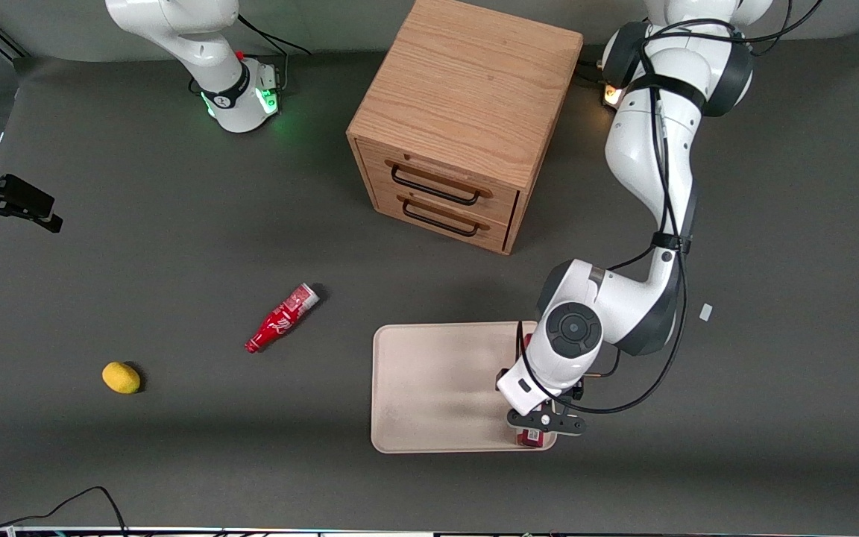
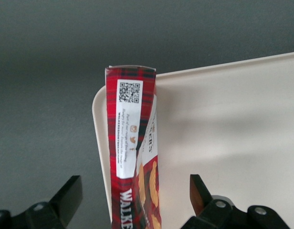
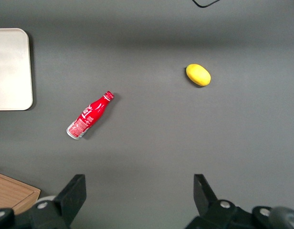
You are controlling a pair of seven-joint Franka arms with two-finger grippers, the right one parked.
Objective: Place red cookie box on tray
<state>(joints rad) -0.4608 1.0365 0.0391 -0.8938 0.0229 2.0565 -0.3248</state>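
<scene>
Gripper over tray edge at working arm's end, fingers spread wide, clear of red cookie box. Box lying along tray rim, inside it, near corner closest to front camera. Likely light, stiff cardboard, crushable, smooth sides; best pinched mid-length across narrow width. Release looks done.

The red tartan cookie box lies along the cream tray's edge, inside its rim.
</scene>
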